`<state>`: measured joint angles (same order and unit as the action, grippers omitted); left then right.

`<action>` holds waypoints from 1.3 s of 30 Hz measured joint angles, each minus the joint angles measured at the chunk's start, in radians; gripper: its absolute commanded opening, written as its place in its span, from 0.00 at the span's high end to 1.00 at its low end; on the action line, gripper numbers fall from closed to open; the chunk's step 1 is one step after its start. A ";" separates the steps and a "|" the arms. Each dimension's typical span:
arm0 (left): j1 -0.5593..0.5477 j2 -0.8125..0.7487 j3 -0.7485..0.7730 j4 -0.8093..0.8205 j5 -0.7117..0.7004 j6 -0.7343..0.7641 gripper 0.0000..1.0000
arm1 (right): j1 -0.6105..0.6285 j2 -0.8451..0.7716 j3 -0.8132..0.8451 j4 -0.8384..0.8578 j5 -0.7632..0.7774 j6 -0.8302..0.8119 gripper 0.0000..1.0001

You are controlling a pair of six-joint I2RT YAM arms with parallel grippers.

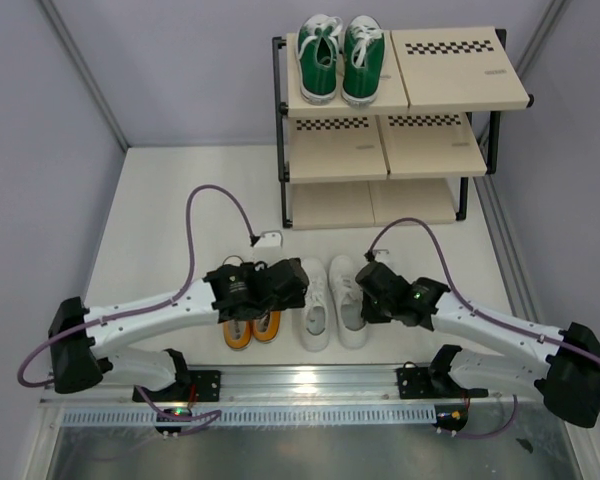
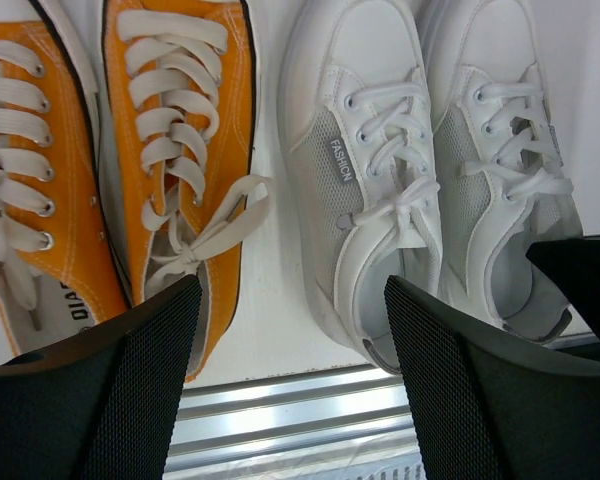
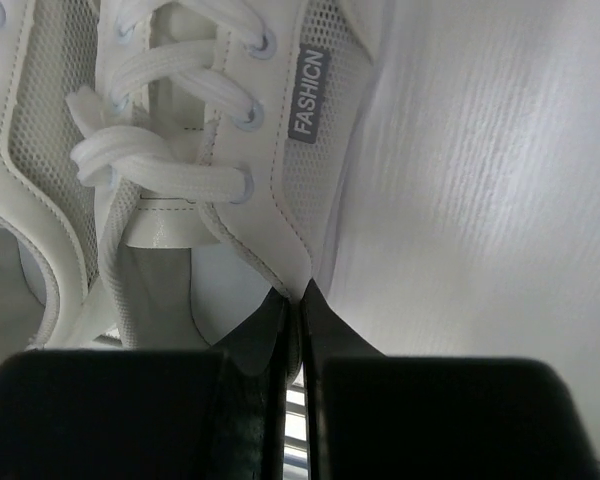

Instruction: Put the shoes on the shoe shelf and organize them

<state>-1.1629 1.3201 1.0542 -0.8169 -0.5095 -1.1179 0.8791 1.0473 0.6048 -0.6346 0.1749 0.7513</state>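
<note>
A white pair of shoes [image 1: 330, 305] lies on the table before the arms, with an orange pair [image 1: 252, 328] to its left. My right gripper [image 3: 292, 300] is shut on the outer collar of the right white shoe [image 3: 230, 130], and the rim is pinched between its fingers. My left gripper [image 2: 292, 330] is open and holds nothing, above the gap between the right orange shoe [image 2: 180, 150] and the left white shoe [image 2: 370, 180], near their heels. A green pair [image 1: 340, 60] stands on the left board of the top tier of the shoe shelf [image 1: 460, 70].
The shelf's two lower tiers [image 1: 430, 150] carry no shoes. A small white camera [image 1: 268, 239] on a purple cable is fixed to the left arm. A metal rail [image 1: 310, 380] runs along the near table edge, just behind the shoe heels.
</note>
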 measured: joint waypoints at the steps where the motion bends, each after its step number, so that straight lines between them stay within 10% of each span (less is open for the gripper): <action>1: 0.000 -0.023 0.000 -0.010 -0.013 0.000 0.21 | 0.000 0.000 0.011 -0.011 0.021 0.000 0.97; 13: 0.086 -0.253 -0.085 -0.043 -0.066 0.036 0.20 | -0.076 0.021 0.270 -0.055 0.244 -0.021 0.97; 39: 0.118 -0.285 -0.096 -0.018 -0.066 0.177 0.19 | -0.452 0.308 0.357 0.322 0.063 -0.336 0.97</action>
<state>-1.0447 1.0351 0.9581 -0.8349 -0.5751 -0.9405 0.4274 1.3552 0.9615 -0.3130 0.2382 0.4156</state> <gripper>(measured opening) 0.809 0.064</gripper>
